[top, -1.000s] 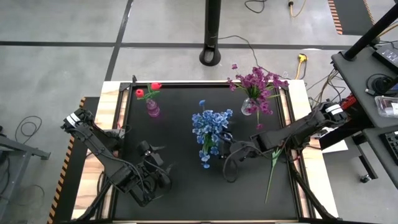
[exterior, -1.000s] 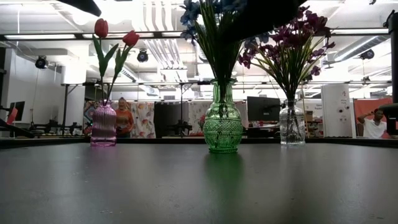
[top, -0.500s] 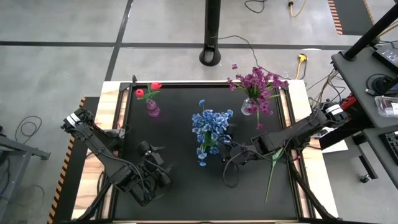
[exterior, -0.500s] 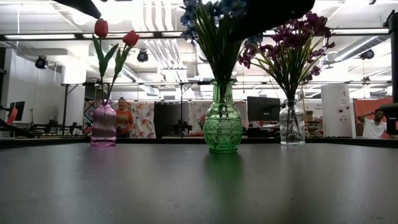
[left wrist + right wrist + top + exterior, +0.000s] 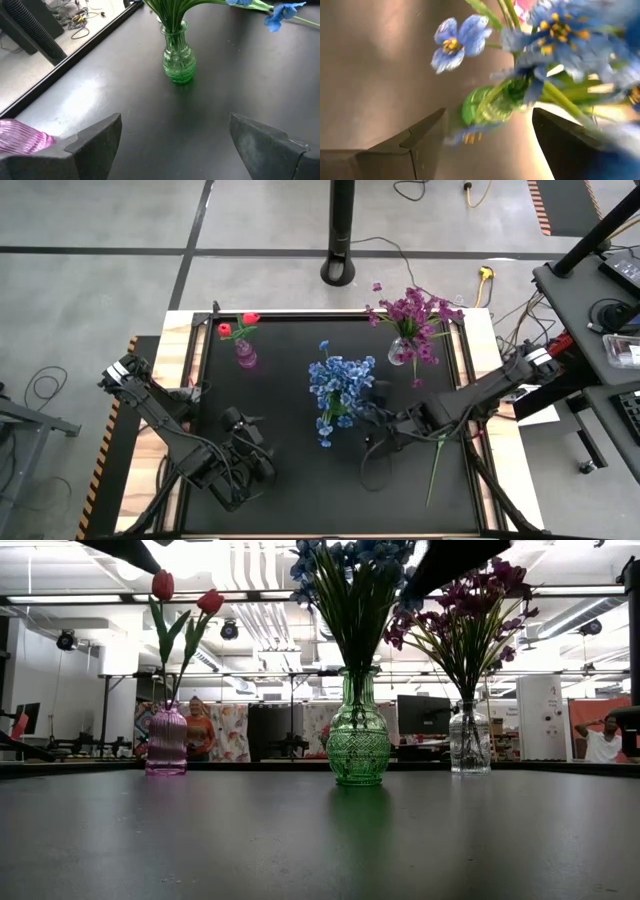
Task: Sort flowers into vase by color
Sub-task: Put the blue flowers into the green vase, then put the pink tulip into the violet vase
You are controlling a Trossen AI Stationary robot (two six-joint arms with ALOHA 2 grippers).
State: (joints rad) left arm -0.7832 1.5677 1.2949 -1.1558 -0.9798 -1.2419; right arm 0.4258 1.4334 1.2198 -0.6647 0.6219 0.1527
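Red tulips (image 5: 238, 326) stand in a pink vase (image 5: 166, 740) at the far left. Blue flowers (image 5: 338, 380) fill a green vase (image 5: 358, 740) at mid-table. Purple flowers (image 5: 412, 315) stand in a clear vase (image 5: 470, 735) at the far right. My right gripper (image 5: 372, 412) hangs open just right of the blue flowers; its wrist view shows the green vase (image 5: 482, 107) beyond its empty fingers (image 5: 420, 140). My left gripper (image 5: 240, 420) waits open at the near left, holding nothing, facing the green vase (image 5: 178, 62).
A loose green stem (image 5: 438, 460) lies on the black mat, running from under my right arm toward the near edge; its bloom is hidden. The mat's raised frame (image 5: 470, 380) borders the table. In the low view, people show in the room behind.
My right gripper has risen a little and turned beside the blue flowers, staying open. In the low view its dark shape covers less of the picture's top. The vases and flowers stand as before.
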